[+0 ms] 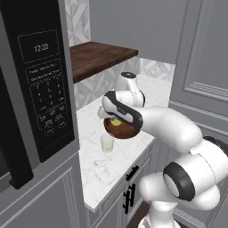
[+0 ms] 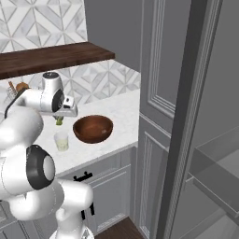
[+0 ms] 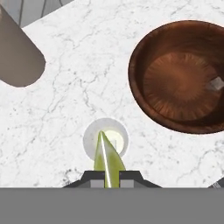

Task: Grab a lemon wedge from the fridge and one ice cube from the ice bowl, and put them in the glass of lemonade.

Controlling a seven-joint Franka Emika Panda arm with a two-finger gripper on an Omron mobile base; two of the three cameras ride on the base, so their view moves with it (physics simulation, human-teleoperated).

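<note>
Clamped between the jaws of the gripper, a yellow-green lemon wedge points over the glass of lemonade, which stands on the white marble counter directly below. Just beside the glass sits the ice bowl, dark brown, with one ice cube inside. Nearby, a beige utensil cup stands apart from both.

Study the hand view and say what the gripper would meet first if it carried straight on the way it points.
The gripper, shut on a lemon wedge, points down at the glass of lemonade. Going straight on, the wedge tip would probably meet the glass mouth first, though the height above it is unclear.
</note>
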